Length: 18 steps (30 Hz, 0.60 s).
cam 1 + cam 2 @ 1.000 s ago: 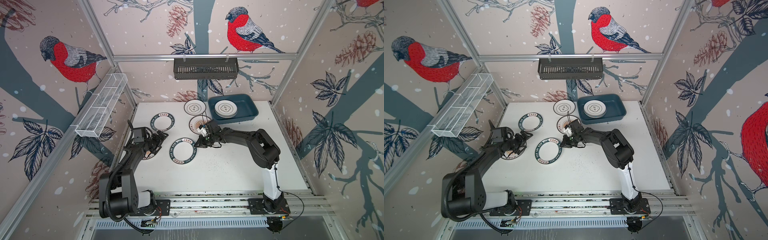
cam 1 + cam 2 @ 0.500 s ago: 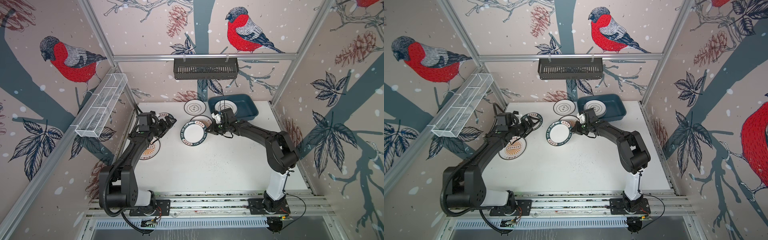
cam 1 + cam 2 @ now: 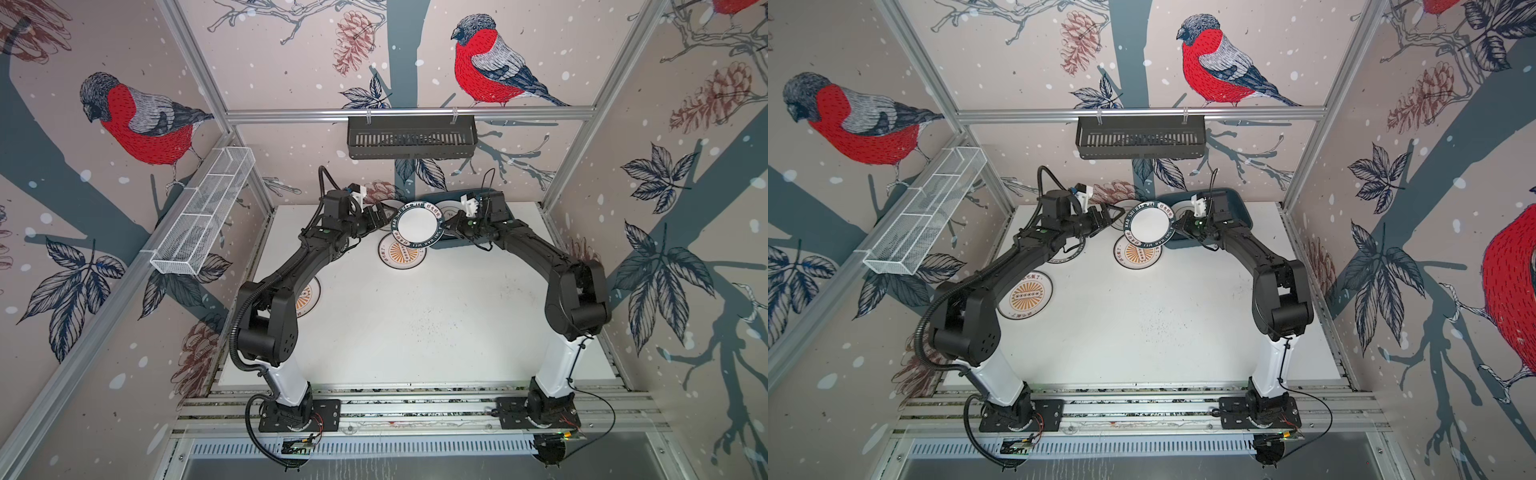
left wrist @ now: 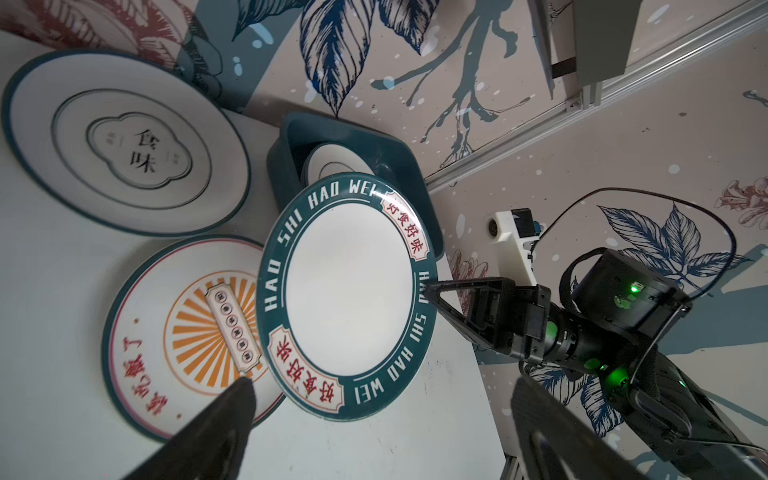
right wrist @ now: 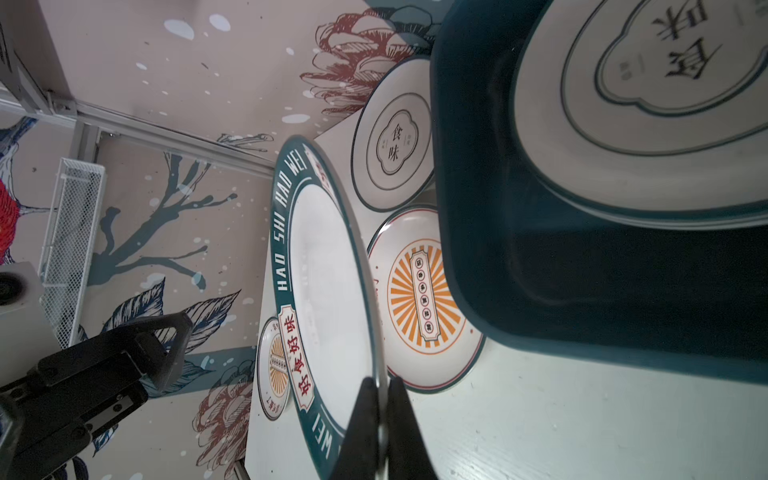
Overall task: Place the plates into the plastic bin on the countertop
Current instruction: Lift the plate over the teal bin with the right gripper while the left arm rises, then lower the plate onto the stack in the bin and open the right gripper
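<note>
One plate (image 4: 349, 299) has a teal, white-lettered rim; the bin (image 4: 282, 174) is teal-blue

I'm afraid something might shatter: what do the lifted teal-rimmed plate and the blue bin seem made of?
The teal-rimmed plate: glossy glazed ceramic or melamine, I cannot tell which; bright highlights glint on its rim. The blue bin: moulded plastic, smooth and semi-matte; one-piece walls, rounded corners, soft sheen.

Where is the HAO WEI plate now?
The lettered plate hangs far centre in both top views, rim pinched by the right gripper, above the sunburst plate, beside the bin.
</note>
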### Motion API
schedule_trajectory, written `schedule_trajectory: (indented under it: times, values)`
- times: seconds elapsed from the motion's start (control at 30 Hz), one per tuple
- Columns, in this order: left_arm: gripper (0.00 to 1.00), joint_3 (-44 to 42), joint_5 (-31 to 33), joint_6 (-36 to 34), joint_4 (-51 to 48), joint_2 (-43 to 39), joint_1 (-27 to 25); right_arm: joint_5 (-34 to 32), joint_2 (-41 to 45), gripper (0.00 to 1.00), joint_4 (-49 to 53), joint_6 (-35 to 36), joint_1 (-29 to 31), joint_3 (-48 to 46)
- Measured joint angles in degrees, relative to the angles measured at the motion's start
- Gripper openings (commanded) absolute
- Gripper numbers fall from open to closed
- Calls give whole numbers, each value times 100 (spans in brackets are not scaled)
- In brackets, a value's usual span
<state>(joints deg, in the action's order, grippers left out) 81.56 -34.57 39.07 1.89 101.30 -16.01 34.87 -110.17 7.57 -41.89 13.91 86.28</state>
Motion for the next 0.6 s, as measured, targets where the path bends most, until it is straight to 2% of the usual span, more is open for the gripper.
schedule_trajectory:
  times: [0.13, 0.37, 0.6]
  values:
    - [96, 835, 24, -262, -249, 538, -229, -72, -330, 3, 15, -109, -271, 426]
    - [96, 2522, 428, -1248, -1508, 1480, -673, -321, -929, 2, 61, -334, -675, 1036]
    - [96, 3270, 855, -1703, -2347, 1923, -739, -511, -1460, 3, 129, -483, -929, 1552]
